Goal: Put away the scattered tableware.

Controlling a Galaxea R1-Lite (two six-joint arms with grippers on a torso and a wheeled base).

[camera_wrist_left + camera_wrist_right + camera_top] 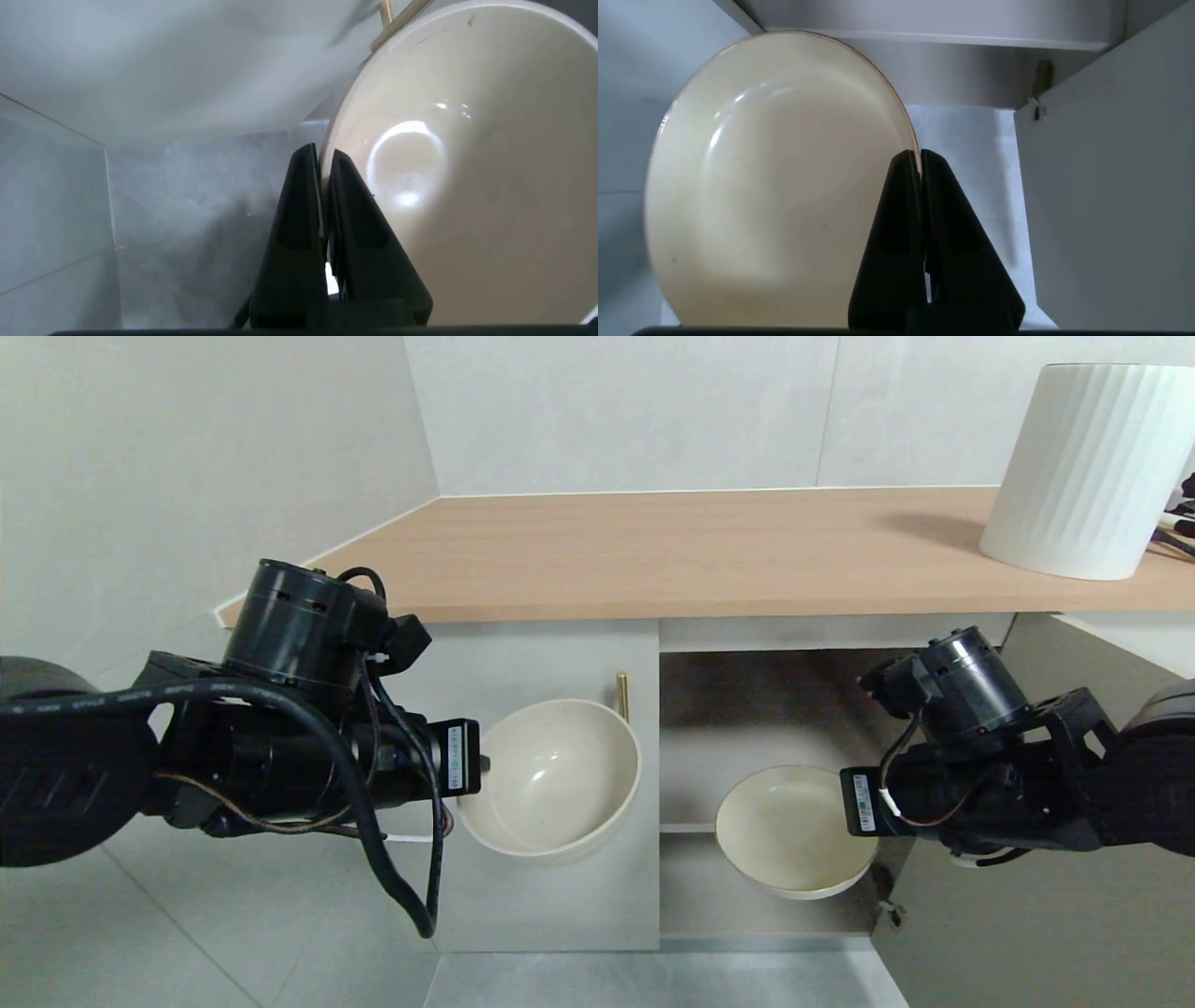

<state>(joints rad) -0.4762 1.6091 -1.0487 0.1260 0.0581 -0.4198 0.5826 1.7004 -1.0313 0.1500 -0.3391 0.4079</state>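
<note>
My left gripper point(324, 163) is shut on the rim of a cream bowl point(551, 777), held tilted in front of the closed left cabinet door; the same bowl point(467, 159) looms large in the left wrist view. My right gripper point(920, 168) is shut on the rim of a second, shallower cream bowl point(792, 829), held at the open right cabinet compartment point(756, 709), near its lower shelf. This shallower bowl point(775, 177) faces the right wrist camera with its inside.
A wooden countertop point(709, 551) runs above the cabinet, with a white ribbed container point(1088, 467) at its right end. The closed left door point(551, 896) has a brass handle point(621, 695). The right door point(1027, 915) stands swung open. Grey tiled floor lies below.
</note>
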